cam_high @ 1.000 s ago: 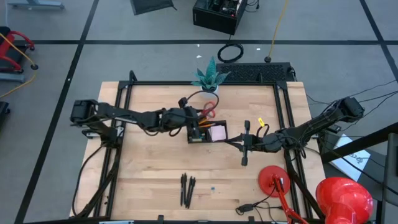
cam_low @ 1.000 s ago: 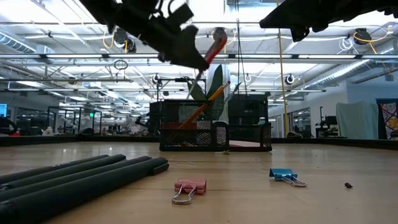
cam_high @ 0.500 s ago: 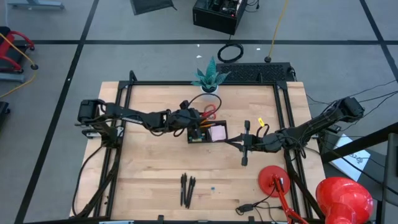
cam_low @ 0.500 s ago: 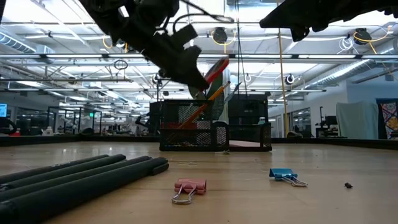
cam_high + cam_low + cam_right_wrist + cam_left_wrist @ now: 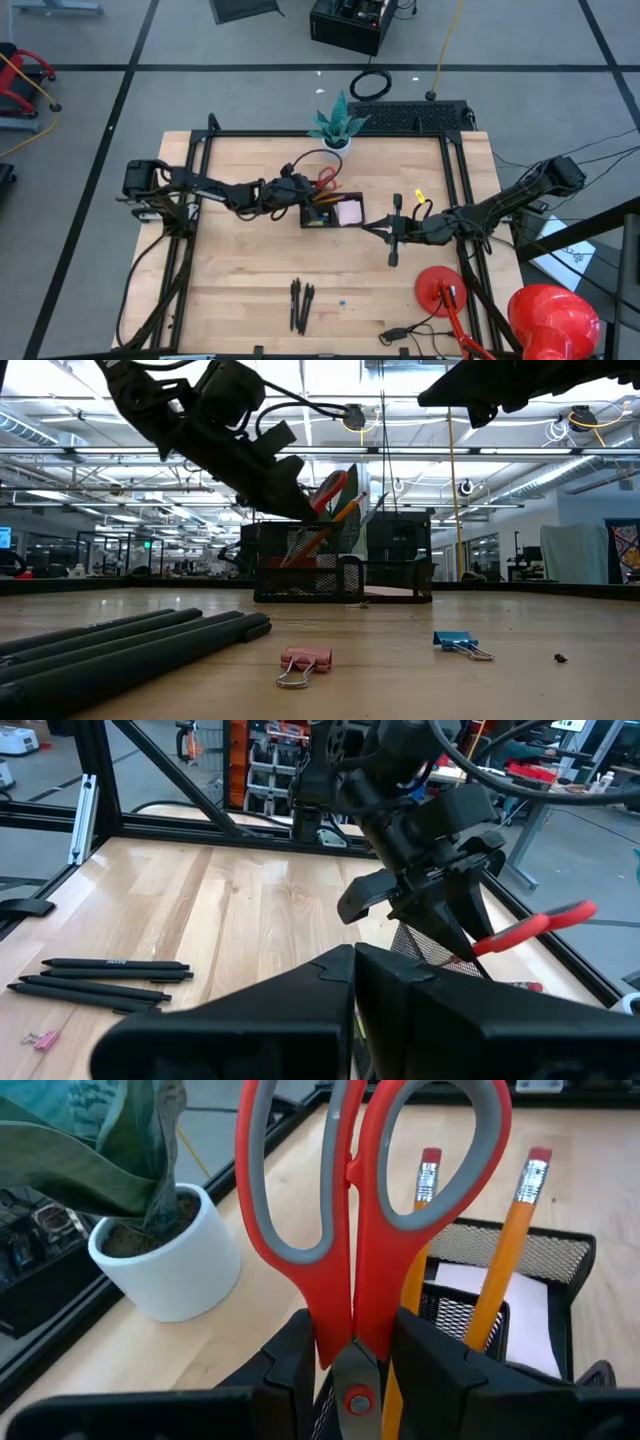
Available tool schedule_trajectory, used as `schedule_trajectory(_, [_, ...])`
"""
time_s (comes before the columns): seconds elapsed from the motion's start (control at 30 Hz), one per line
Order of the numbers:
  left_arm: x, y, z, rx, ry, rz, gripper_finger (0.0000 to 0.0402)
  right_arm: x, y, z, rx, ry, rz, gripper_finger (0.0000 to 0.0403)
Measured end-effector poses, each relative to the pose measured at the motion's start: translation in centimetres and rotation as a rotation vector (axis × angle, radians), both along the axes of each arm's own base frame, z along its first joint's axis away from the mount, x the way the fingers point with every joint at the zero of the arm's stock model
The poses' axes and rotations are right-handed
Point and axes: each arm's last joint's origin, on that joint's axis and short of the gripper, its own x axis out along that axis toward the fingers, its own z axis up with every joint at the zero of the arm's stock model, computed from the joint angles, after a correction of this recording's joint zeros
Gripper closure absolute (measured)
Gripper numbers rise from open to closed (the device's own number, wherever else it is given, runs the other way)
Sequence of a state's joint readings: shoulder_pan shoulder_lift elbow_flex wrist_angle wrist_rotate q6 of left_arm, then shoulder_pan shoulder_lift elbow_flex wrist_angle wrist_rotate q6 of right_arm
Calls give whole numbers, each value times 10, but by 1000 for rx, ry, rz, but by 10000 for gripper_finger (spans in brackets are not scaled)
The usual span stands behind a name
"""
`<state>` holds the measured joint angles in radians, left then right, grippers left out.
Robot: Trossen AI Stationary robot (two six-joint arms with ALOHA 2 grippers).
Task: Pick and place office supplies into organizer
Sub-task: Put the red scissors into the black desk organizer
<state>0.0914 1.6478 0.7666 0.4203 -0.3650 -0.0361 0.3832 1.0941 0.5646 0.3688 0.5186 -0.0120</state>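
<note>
So, scissors getting dropped into the organizer.
They're clamped at the pivot by the left gripper, blades down among pencils; stiff, top-heavy, best gripped there. Right gripper is closed, empty.

Grey floor crossed by dark lines surrounds the wooden tabletop. Beyond the tabletop stands a black box; ceiling lights run overhead.
</note>
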Motion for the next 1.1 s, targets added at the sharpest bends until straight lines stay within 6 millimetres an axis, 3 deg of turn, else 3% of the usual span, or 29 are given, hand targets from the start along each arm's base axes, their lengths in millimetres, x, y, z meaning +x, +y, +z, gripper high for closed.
schedule_trajectory(1.1, [-10,-7,-13,-24,14,-26,289,0,0,0,0,-1,0,399])
